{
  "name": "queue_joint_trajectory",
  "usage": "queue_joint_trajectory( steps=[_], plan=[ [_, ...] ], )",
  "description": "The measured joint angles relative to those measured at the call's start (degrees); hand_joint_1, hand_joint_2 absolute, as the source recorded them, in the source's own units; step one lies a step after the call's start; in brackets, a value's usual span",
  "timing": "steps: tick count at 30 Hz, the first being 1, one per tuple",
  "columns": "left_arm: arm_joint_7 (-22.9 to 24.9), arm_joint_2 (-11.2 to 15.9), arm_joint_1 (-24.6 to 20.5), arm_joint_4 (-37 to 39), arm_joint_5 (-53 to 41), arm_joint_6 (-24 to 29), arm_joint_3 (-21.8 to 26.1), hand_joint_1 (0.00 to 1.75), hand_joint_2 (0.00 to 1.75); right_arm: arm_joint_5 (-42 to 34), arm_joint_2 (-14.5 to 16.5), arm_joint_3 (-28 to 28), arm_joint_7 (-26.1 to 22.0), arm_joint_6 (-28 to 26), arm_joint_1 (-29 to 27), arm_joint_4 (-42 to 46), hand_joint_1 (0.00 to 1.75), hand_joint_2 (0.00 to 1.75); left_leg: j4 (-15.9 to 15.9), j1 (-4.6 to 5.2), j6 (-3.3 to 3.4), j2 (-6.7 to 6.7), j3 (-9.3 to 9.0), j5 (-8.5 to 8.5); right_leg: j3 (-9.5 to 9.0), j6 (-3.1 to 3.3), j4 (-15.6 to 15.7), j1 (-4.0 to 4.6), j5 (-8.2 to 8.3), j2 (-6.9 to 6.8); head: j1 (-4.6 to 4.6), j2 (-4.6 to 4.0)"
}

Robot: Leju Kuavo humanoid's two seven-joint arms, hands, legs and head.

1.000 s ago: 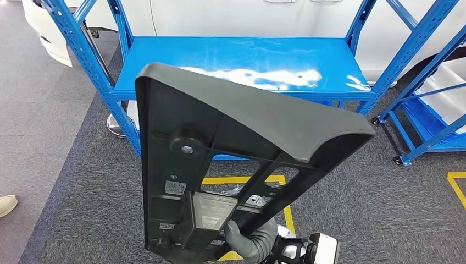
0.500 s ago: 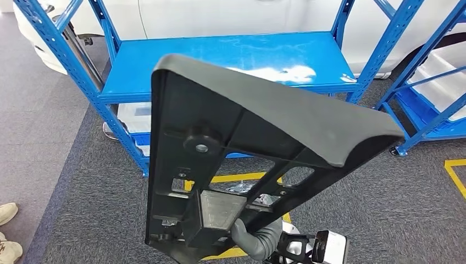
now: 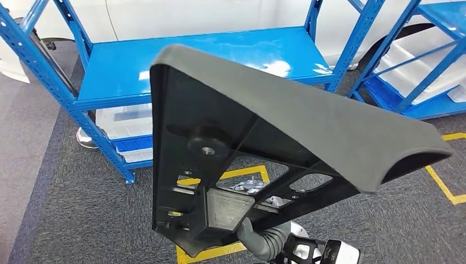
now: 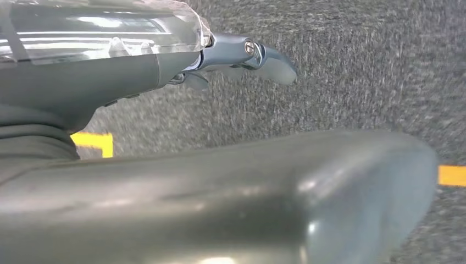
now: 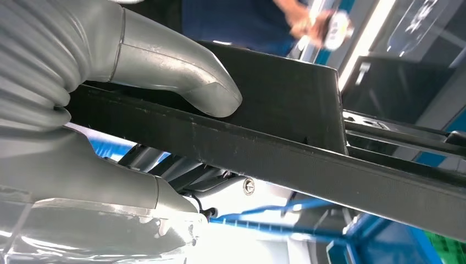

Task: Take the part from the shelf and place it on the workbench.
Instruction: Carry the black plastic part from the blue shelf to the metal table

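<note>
Grey carpet with yellow floor tape (image 3: 220, 175) is seen under the robot. Nearest, the right hand (image 5: 137, 110) is gripping the part (image 3: 247, 154): the thick thumb (image 5: 181, 82) is pressed on one face of a dark rib, other fingers are wrapped on the opposite face, so the rib is clamped between them. In the head view the same hand (image 3: 264, 239) is seen at the part's lower edge, under a boxy mount. The part, a large black plastic panel, ribbed inside and smooth outside, is held up in the air, tilted, well beyond the fingertips and clear of any surface. The left hand (image 4: 242, 58) is seen over carpet with nothing in it; fingers are spread open. Farther off, a blue shelf rack (image 3: 198, 55) is seen, white bins (image 3: 123, 118) below.

Judgement: part is stiff, light for its size, long lever from one grip; smooth skin slippery, so ribs are the better hold, second hand advised.
</note>
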State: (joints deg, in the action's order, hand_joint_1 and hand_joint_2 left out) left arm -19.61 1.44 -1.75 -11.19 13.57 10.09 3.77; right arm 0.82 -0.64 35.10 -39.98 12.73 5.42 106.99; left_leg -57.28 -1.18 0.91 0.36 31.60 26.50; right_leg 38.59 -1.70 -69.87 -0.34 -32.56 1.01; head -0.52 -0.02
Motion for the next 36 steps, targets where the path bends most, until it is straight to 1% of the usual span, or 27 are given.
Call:
queue_joint_trajectory(
  steps=[1, 2, 3, 4, 5, 7, 8, 9, 11, 13, 15, 16, 17, 18, 19, 20, 22, 24, 26, 27, 28, 30, 31, 32, 33, 34, 36],
  plan=[
    [0.5, 0.3, 0.0, 0.0, -0.2, 0.5, -0.1, 0.0, 0.0, 0.1, -0.2, 0.0, 0.0, -0.7, -0.1, 0.2, 1.75, 1.75, 0.0, 0.07, 0.04, 0.68, 0.05, 0.02, 1.66, -0.16, -3.4, -0.09, -1.2, -0.37, 0.0, 0.0],
    [1.1, 0.6, 0.0, 0.0, -0.4, 1.3, -0.2, 0.0, 0.0, 0.2, -0.4, 0.0, 0.0, -1.3, -0.2, 0.5, 1.75, 1.75, 0.0, 0.1, 0.05, 1.35, 0.06, 0.05, 2.45, -0.23, -5.1, -0.14, -1.31, -0.52, 0.0, 0.0],
    [1.8, 1.0, 0.0, 0.0, -0.5, 2.3, -0.3, 0.0, 0.0, 0.2, -0.5, 0.0, 0.0, -1.7, -0.3, 0.7, 1.75, 1.75, 0.0, 0.11, 0.03, 1.97, 0.04, 0.08, 2.09, -0.2, -4.4, -0.16, -0.33, -0.68, 0.0, 0.0],
    [2.5, 1.3, -0.1, 0.0, -0.4, 3.3, -0.3, 0.0, 0.0, 0.2, -0.6, 0.0, 0.0, -1.9, -0.3, 0.9, 1.75, 1.75, 0.0, 0.12, -0.03, 2.53, -0.05, 0.13, 0.52, -0.06, -1.3, -0.15, 1.54, -1.01, 0.0, 0.0],
    [3.1, 1.6, -0.2, 0.0, -0.1, 4.3, -0.3, 0.0, 0.0, 0.2, -0.7, 0.0, 0.0, -2.2, -0.2, 1.2, 1.75, 1.75, 0.0, 0.15, -0.13, 3.01, -0.2, 0.21, -1.85, 0.23, 3.2, -0.04, 3.62, -2.04, 0.0, 0.0],
    [3.8, 2.2, -0.3, 0.0, 0.5, 5.4, -0.2, 0.0, 0.0, 0.1, -0.8, 0.1, 0.0, -2.3, 0.3, 1.6, 1.75, 1.75, -0.1, 0.4, -0.55, 3.89, -0.44, 0.42, -5.45, 1.04, 10.4, 0.55, 5.93, -4.16, 0.0, 0.0],
    [3.9, 2.5, -0.3, 0.0, 0.9, 5.5, 0.0, 0.0, 0.0, 0.1, -0.8, 0.1, 0.0, -2.2, 0.5, 1.7, 1.75, 1.75, -0.2, 0.51, -0.82, 4.34, -0.51, 0.52, -6.1, 1.45, 12.0, 0.84, 6.16, -4.72, 0.0, 0.0],
    [3.8, 2.8, -0.3, 0.0, 1.1, 5.3, 0.1, 0.0, 0.0, 0.0, -0.9, 0.1, 0.0, -2.1, 0.6, 1.8, 1.75, 1.75, -0.1, 0.59, -1.11, 4.82, -0.57, 0.56, -5.98, 1.77, 12.1, 1.05, 6.04, -4.43, 0.0, 0.0],
    [3.5, 3.4, -0.5, 0.0, 1.3, 4.9, 0.4, 0.0, 0.0, 0.3, -1.0, 0.0, 0.0, -2.1, 0.7, 2.0, 1.75, 1.75, -0.1, 0.54, -1.74, 5.39, -0.82, 0.77, -5.9, 2.45, 12.5, 0.86, 6.38, -3.24, -0.01, 0.0],
    [3.4, 3.8, -0.7, 0.0, 0.8, 4.9, 0.5, 0.0, 0.0, 1.1, -1.1, 0.1, 0.0, -2.8, 0.9, 2.4, 1.75, 1.75, -2.7, 0.4, -2.21, 3.38, -0.05, 2.66, -6.14, 3.22, 13.1, 0.43, 6.95, -2.16, -0.01, 0.0],
    [3.4, 4.0, -0.6, 0.0, 0.2, 4.9, 0.5, 0.0, 0.0, 2.1, -1.1, 0.1, -0.1, -3.9, 1.0, 2.9, 1.75, 1.75, -9.8, 0.26, -2.52, 0.76, 2.91, 6.51, -6.19, 3.64, 13.3, 0.24, 7.25, -1.01, -0.01, 0.0],
    [3.4, 4.2, -0.6, 0.0, 0.0, 4.9, 0.5, 0.0, 0.0, 2.5, -1.2, 0.2, 0.0, -4.4, 1.0, 3.1, 1.75, 1.75, -13.7, 0.24, -2.66, 0.31, 4.7, 8.13, -6.15, 3.69, 13.3, 0.24, 7.27, -0.34, -0.01, 0.0],
    [3.4, 4.3, -0.5, 0.0, 0.0, 4.8, 0.5, 0.0, 0.0, 2.9, -1.3, 0.2, 0.0, -4.9, 0.8, 3.2, 1.75, 1.75, -16.2, 0.23, -2.77, 0.18, 5.99, 8.76, -6.14, 3.69, 13.2, 0.26, 7.27, 0.39, -0.01, 0.0],
    [3.4, 4.4, -0.4, 0.0, -0.1, 4.6, 0.5, 0.0, 0.0, 3.3, -1.4, 0.4, 0.0, -5.5, 0.6, 3.4, 1.75, 1.75, -16.8, 0.2, -2.8, 0.14, 6.42, 8.24, -6.15, 3.65, 13.1, 0.27, 7.24, 1.14, -0.01, 0.0],
    [3.4, 4.4, -0.4, 0.0, -0.1, 4.4, 0.5, 0.0, 0.0, 3.7, -1.6, 0.7, 0.0, -6.3, 0.3, 3.7, 1.75, 1.75, -14.7, 0.13, -2.78, 0.0, 5.68, 6.51, -6.18, 3.55, 12.9, 0.25, 7.17, 1.93, -0.01, 0.0],
    [3.4, 4.5, -0.4, 0.0, 0.0, 4.1, 0.5, 0.0, 0.0, 4.1, -1.8, 1.2, 0.0, -7.2, 0.0, 4.0, 1.75, 1.75, -11.0, 0.02, -2.74, -0.54, 4.12, 4.19, -6.21, 3.4, 12.7, 0.21, 7.07, 2.67, -0.01, 0.0],
    [3.7, 4.6, -0.3, 0.1, -0.1, 3.8, 0.5, 0.0, 0.0, 4.7, -2.3, 2.6, 0.0, -8.6, -0.4, 4.7, 1.75, 1.75, -3.5, -0.33, -2.53, -3.33, 0.99, 1.09, -5.87, 2.9, 12.0, 0.25, 6.84, 4.1, -0.01, 0.0],
    [4.0, 4.6, -0.4, 0.1, 0.0, 3.7, 0.6, 0.0, 0.0, 4.7, -2.8, 3.6, 0.0, -9.3, -0.5, 5.1, 1.75, 1.75, -1.0, -0.39, -2.16, -5.02, 0.11, 0.77, -5.16, 2.2, 11.6, 0.21, 6.91, 5.35, -0.01, 0.0],
    [4.6, 4.6, -0.6, 0.1, 0.3, 3.7, 0.7, 0.0, 0.0, 4.0, -3.3, 4.5, 0.0, -9.0, -0.5, 5.3, 1.75, 1.75, -0.7, -0.39, -1.51, -3.82, 0.09, 0.55, -4.69, 1.42, 11.6, 0.04, 7.16, 6.39, -0.01, 0.0],
    [5.0, 4.5, -0.6, 0.1, 0.7, 3.9, 0.8, 0.0, 0.0, 3.4, -3.6, 4.9, 0.0, -8.4, -0.4, 5.4, 1.75, 1.75, -0.5, -0.48, -1.08, -3.12, 0.03, 0.4, -4.39, 1.07, 11.2, 0.11, 6.83, 5.77, 0.0, 0.0],
    [5.4, 4.5, -0.6, 0.1, 1.1, 4.3, 1.1, 0.0, 0.0, 2.7, -3.8, 5.2, 0.0, -7.5, -0.1, 5.5, 1.75, 1.75, -0.3, -0.57, -0.7, -2.32, -0.02, 0.26, -3.68, 0.76, 9.8, 0.15, 5.89, 4.49, 0.01, 0.0],
    [5.9, 4.3, -0.3, 0.1, 2.3, 5.4, 1.8, 0.0, 0.0, 1.0, -4.1, 5.8, 0.0, -4.9, 0.8, 5.5, 1.75, 1.75, -0.2, -0.43, -0.2, -0.69, 0.01, 0.23, -0.62, 0.2, 3.3, 0.11, 2.32, 0.97, 0.01, 0.0],
    [6.0, 4.1, -0.1, 0.1, 2.9, 6.0, 2.3, 0.0, 0.0, 0.3, -4.1, 5.9, 0.0, -3.5, 1.1, 5.4, 1.75, 1.75, -0.2, -0.31, -0.1, 0.14, 0.04, 0.28, 1.26, -0.05, -0.6, -0.05, 0.61, 0.06, 0.01, 0.0],
    [6.2, 3.9, 0.1, 0.1, 3.3, 6.5, 2.8, 0.0, 0.0, -0.3, -4.2, 6.1, 0.0, -2.2, 1.4, 5.2, 1.75, 1.75, -0.2, -0.24, -0.06, 0.95, 0.06, 0.32, 2.65, -0.25, -3.6, -0.22, -0.32, -0.38, 0.01, 0.0],
    [6.3, 3.6, 0.2, 0.1, 3.6, 7.0, 3.2, 0.0, 0.0, -0.8, -4.2, 6.1, 0.0, -1.1, 1.7, 5.0, 1.75, 1.75, -0.2, -0.21, -0.07, 1.67, 0.05, 0.35, 3.01, -0.37, -4.5, -0.34, -0.13, -0.59, 0.02, 0.0],
    [6.4, 3.3, 0.2, 0.1, 3.7, 7.3, 3.6, 0.0, 0.0, -1.1, -4.2, 6.2, 0.0, -0.2, 2.0, 4.7, 1.75, 1.75, -0.2, -0.2, -0.11, 2.34, -0.01, 0.4, 2.19, -0.39, -3.1, -0.43, 1.06, -0.83, 0.02, 0.0],
    [6.7, 2.7, 0.1, 0.1, 3.8, 7.8, 4.1, 0.0, 0.0, -1.3, -4.1, 6.2, 0.0, 0.9, 2.9, 4.1, 1.75, 1.75, -0.2, -0.17, -0.32, 3.44, -0.3, 0.55, -2.11, -0.03, 4.9, -0.31, 4.56, -2.39, 0.02, 0.0]
  ],
)
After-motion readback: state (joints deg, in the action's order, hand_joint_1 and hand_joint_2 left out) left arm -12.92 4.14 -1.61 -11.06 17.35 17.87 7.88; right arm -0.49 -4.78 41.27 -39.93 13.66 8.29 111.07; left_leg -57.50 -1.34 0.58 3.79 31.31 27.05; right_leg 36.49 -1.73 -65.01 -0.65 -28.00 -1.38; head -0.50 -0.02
